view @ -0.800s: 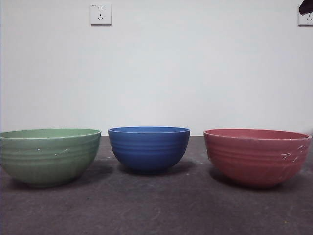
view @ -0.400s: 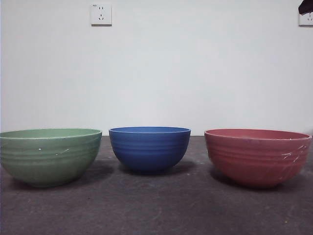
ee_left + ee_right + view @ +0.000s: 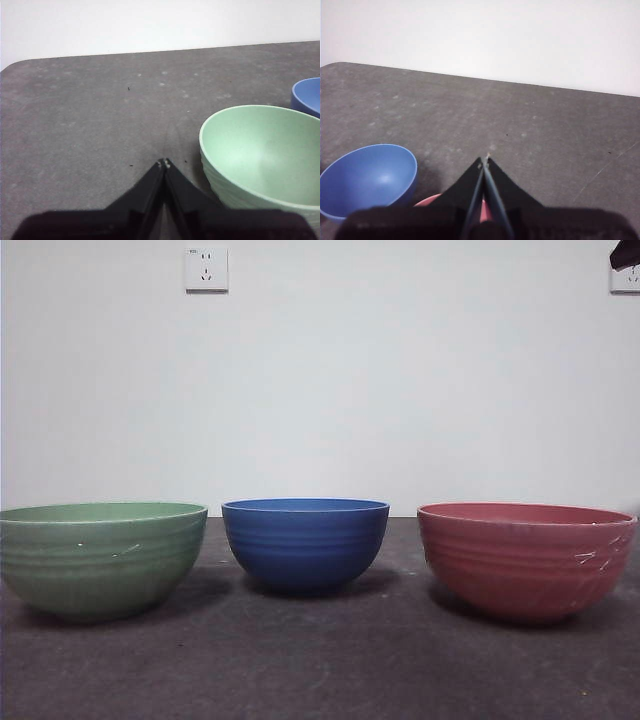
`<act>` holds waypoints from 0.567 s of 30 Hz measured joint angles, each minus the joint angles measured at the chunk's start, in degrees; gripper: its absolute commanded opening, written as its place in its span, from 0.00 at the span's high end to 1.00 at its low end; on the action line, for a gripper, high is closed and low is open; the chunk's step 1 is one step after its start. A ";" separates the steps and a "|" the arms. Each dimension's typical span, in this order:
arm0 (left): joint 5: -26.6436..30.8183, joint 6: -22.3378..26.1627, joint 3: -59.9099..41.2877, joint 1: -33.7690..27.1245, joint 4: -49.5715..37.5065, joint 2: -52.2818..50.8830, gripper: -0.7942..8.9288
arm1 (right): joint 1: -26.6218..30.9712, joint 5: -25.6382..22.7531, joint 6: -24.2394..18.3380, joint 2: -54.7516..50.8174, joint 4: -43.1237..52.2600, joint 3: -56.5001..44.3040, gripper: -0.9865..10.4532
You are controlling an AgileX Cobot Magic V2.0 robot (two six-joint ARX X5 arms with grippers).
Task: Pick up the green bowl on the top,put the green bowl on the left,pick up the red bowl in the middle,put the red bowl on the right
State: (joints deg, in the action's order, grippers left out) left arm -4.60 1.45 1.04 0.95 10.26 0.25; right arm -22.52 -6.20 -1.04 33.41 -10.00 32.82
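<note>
The green bowl (image 3: 100, 558) stands upright on the table at the left in the front view; the left wrist view shows its pale inside (image 3: 265, 155). At the right stands the red bowl (image 3: 525, 558), of which the right wrist view shows only a sliver of rim (image 3: 427, 201) under the jaws. My left gripper (image 3: 164, 162) is shut and empty, held above the table beside the green bowl. My right gripper (image 3: 485, 160) is shut and empty, above the red bowl. A black arm tip (image 3: 625, 254) shows at the top right corner of the front view.
A blue bowl (image 3: 305, 542) stands in the middle between the two others, also seen as the blue bowl (image 3: 367, 180) and blue bowl (image 3: 306, 96). The grey table (image 3: 320, 670) ends at a white wall with sockets (image 3: 206, 269).
</note>
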 measured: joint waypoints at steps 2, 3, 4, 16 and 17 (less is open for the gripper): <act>0.00 0.00 0.00 -0.04 0.00 0.00 0.92 | 0.00 0.00 0.00 0.00 -0.02 0.00 0.91; 0.00 0.00 0.00 -0.04 0.00 0.00 0.92 | 0.00 0.00 0.00 0.00 -0.02 0.00 0.91; 0.00 0.00 0.00 -0.04 0.00 0.00 0.92 | 0.00 0.00 0.00 0.00 0.00 0.00 0.91; 0.00 0.00 0.00 -0.04 0.00 0.00 0.92 | 0.55 -1.44 -2.10 -3.19 -4.52 -0.13 0.91; 0.02 0.00 0.00 -0.04 0.00 0.00 0.92 | 1.42 -1.38 -2.93 -5.68 -6.73 -0.37 0.91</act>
State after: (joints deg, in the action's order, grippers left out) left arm -4.58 1.45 1.04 0.91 10.26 0.25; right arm -21.10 -7.57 -3.97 27.73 -16.73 32.45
